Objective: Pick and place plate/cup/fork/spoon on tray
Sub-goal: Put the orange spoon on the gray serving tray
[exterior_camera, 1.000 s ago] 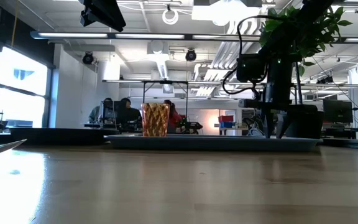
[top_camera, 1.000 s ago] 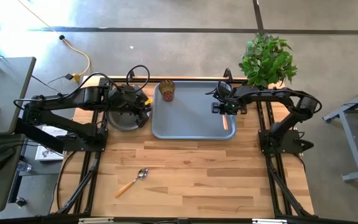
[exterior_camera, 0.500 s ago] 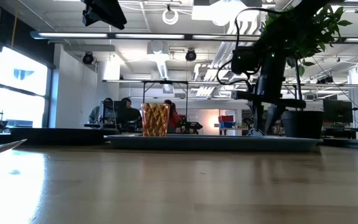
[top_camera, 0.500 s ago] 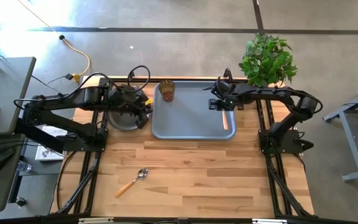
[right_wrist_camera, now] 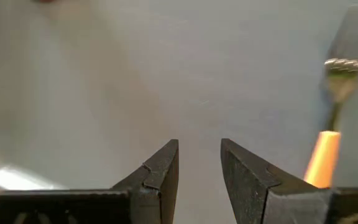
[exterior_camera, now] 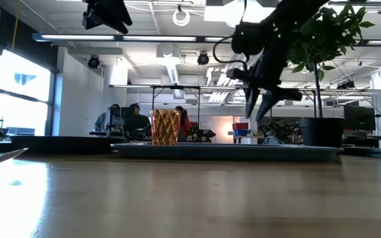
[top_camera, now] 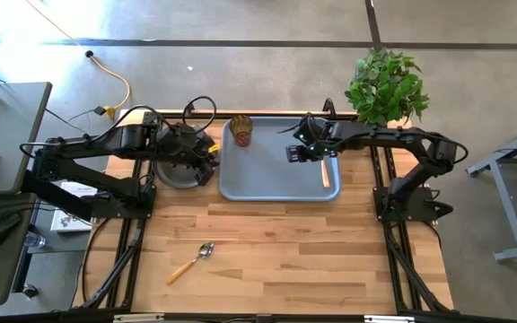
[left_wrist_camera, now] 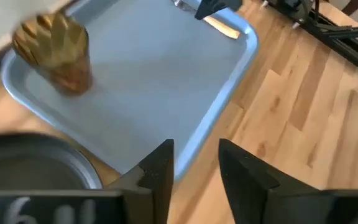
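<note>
The blue-grey tray (top_camera: 272, 166) lies at the table's far middle. The amber cup (top_camera: 241, 131) stands upright in its far left corner and also shows in the left wrist view (left_wrist_camera: 55, 53). The fork (top_camera: 328, 170) lies flat along the tray's right side, its prongs (right_wrist_camera: 340, 81) toward the far edge. The dark plate (top_camera: 176, 172) rests flat on the table, left of the tray. The spoon (top_camera: 192, 262) lies on the table near the front. My left gripper (left_wrist_camera: 196, 168) is open and empty, above the plate's right rim and the tray's left edge. My right gripper (right_wrist_camera: 199, 167) is open and empty, raised above the tray's middle, left of the fork.
A potted plant (top_camera: 386, 85) stands at the far right corner, behind my right arm. Bare wood (top_camera: 312, 260) spans the table's near half, right of the spoon. People sit at desks in the room beyond the table (exterior_camera: 127, 119).
My right gripper has risen from the tray's right side, beside the fork, and gone toward the table's left, tipping as it went. The fork stays lying on the tray.
</note>
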`<state>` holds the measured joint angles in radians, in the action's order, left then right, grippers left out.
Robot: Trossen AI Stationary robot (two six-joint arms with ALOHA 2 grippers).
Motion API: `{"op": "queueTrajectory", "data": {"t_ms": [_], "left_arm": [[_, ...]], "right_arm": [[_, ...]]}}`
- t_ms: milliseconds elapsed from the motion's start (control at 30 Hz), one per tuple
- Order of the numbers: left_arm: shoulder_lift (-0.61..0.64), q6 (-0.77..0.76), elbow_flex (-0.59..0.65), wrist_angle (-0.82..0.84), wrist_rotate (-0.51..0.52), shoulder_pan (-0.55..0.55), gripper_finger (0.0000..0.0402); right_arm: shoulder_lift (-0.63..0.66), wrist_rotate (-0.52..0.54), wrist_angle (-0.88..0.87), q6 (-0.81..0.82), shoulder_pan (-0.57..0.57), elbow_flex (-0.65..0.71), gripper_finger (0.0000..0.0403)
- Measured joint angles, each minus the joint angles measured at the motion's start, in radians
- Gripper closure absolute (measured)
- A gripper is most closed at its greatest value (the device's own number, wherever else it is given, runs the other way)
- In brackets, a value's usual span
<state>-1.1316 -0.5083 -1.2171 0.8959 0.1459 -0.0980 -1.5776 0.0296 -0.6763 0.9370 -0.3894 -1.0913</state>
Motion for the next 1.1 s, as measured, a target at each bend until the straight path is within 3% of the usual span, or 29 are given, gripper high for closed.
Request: {"op": "queueTrajectory", "data": {"t_ms": [167,333,733,1100], "left_arm": [[0.0,-0.136,0.0,0.112,-0.129,0.021,0.0251],[-0.001,-0.234,0.002,0.22,-0.113,0.152,0.0245],[-0.002,-0.568,0.168,0.191,-0.053,0.493,0.0247],[-0.027,-0.823,0.337,0.017,0.007,0.689,0.0247]], "right_arm": [[0.0,0.003,0.0,0.026,0.094,-0.061,0.0293],[0.0,0.079,-0.001,0.031,0.183,-0.123,0.0293],[0.0,0.101,0.0,0.031,0.288,-0.228,0.0293],[0.0,0.1,0.0,0.023,0.301,-0.231,0.0293]]}}
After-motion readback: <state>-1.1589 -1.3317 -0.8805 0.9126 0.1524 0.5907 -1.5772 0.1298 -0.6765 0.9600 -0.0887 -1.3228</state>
